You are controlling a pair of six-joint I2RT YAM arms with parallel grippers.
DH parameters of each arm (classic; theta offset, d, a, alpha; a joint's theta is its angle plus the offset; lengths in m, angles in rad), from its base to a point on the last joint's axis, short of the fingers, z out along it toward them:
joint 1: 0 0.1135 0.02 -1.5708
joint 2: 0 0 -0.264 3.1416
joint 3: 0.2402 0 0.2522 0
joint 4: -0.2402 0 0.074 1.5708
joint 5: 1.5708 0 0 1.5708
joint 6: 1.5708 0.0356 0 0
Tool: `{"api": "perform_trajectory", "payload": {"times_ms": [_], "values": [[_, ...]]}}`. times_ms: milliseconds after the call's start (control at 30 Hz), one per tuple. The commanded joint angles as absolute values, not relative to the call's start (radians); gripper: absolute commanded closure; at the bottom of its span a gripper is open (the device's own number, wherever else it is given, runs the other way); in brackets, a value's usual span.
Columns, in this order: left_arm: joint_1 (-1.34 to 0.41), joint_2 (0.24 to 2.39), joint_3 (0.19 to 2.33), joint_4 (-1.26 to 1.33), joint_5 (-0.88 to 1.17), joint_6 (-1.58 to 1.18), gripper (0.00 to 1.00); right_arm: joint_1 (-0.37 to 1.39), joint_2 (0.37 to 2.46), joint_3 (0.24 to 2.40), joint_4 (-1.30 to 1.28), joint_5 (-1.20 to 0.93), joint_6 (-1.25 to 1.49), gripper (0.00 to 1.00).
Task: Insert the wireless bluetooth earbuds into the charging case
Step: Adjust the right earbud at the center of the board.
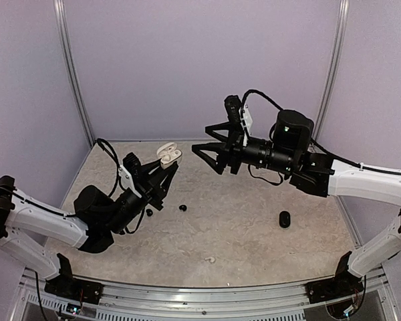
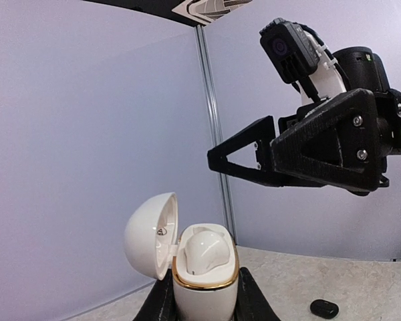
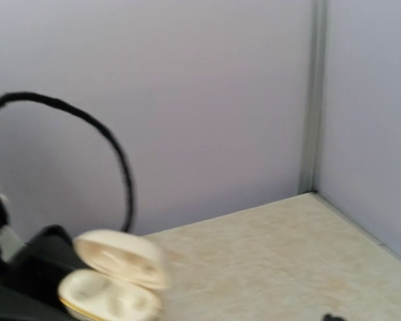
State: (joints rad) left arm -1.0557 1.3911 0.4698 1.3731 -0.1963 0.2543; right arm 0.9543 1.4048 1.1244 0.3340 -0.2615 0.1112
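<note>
**Case Held Open, Earbuds Wait on the Counter**

From above, the left claw (image 1: 166, 163) grips the white charging case (image 1: 168, 154) clear of the counter (image 1: 254, 200), lid swung back. The right claw (image 1: 200, 138) hangs just beside it, jaws spread and nothing seen between them. One black earbud (image 1: 182, 208) lies on the counter below. A dark speck (image 1: 150, 212) near the left arm looks like its twin. A larger dark pebble (image 1: 285, 219) sits well apart to the right, and a pale scrap (image 1: 209, 259) lies nearer the bases. Neither bud appears to be in the case, and setting its lid open seems the step in hand. The right claw must drop to a bud, pinch something far smaller than its fingers, then carry it to a well.

The left wrist view shows the case upright between that claw's fingers (image 2: 251, 302), gold-rimmed, its inside pale. Whether the wells are empty is hard to tell. A dark lump (image 2: 324, 308) on the counter cannot be identified.

The right wrist view is blurred. Its own fingers are out of frame, and the open case sits low at left under a looping cable (image 3: 123, 167).
</note>
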Motion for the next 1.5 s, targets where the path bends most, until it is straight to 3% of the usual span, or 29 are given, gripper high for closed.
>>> {"api": "perform_trajectory", "payload": {"times_ms": [0,100,200,400,800,1467], "values": [[-1.042,1.345,0.452,1.34,-0.159,0.218,0.91,0.901,1.342,1.094,0.319,-0.225,0.03,0.16],[-1.036,1.323,0.447,1.294,-0.146,0.2,0.91,0.87,1.329,1.111,0.225,-0.224,-0.007,0.04],[-1.024,1.292,0.444,1.226,-0.114,0.167,0.91,0.86,1.318,1.127,0.112,-0.261,-0.095,0.01],[-1.009,1.243,0.425,1.124,0.038,0.105,0.91,0.861,1.356,1.185,-0.035,-0.418,-0.208,0.06],[-1.008,1.216,0.427,1.011,0.218,0.069,0.92,0.861,1.439,1.231,-0.002,-0.677,-0.101,0.1],[-1.03,1.216,0.432,0.982,0.253,0.1,0.92,0.865,1.514,1.276,0.012,-0.611,-0.017,0.16]]}}
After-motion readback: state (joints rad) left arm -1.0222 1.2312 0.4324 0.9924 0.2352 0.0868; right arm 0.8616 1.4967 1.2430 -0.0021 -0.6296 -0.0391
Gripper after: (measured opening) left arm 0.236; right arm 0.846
